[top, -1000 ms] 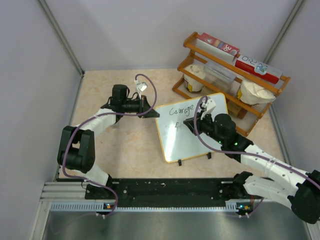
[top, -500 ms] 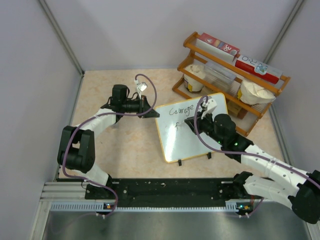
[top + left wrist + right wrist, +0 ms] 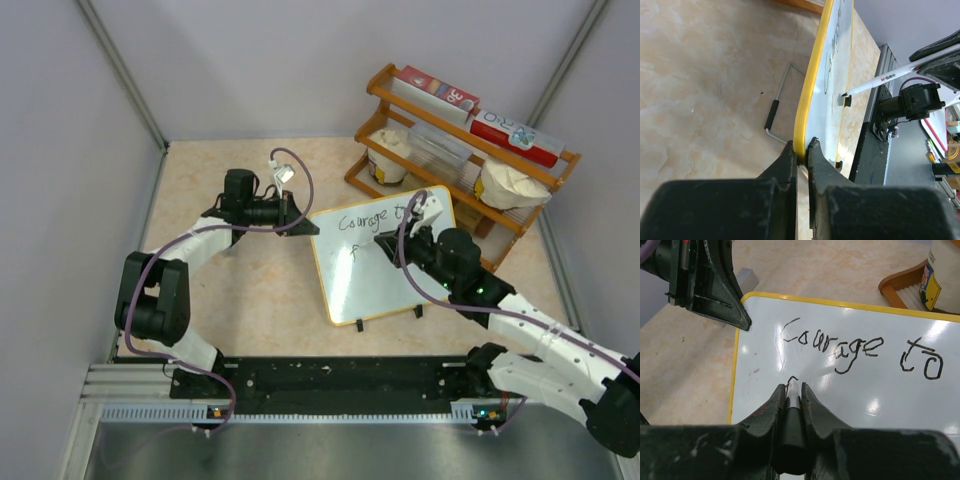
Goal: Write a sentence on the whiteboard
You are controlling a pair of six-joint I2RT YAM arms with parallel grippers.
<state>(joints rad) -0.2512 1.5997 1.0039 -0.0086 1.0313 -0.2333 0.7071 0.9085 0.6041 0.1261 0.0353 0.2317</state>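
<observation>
I am watching the whiteboard [image 3: 385,285] standing mid-counter [image 3: 250,290], a wooden rack [image 3: 515,222] at its 1 o'clock. My left tool [image 3: 801,147] is pinching its 10 o'clock corner; my right tool [image 3: 791,388] is gripping a marker [image 3: 885,77], tip under the sentence [image 3: 835,347].

A wooden rack [image 3: 566,160] was set at the far right of a beige marbled table [image 3: 230,300]; a red-and-white box [image 3: 437,90] and a second such box [image 3: 515,135] were laid along its top; below, a clear container [image 3: 440,148] was flanked by a white tub [image 3: 390,155] and another tub [image 3: 510,185].
</observation>
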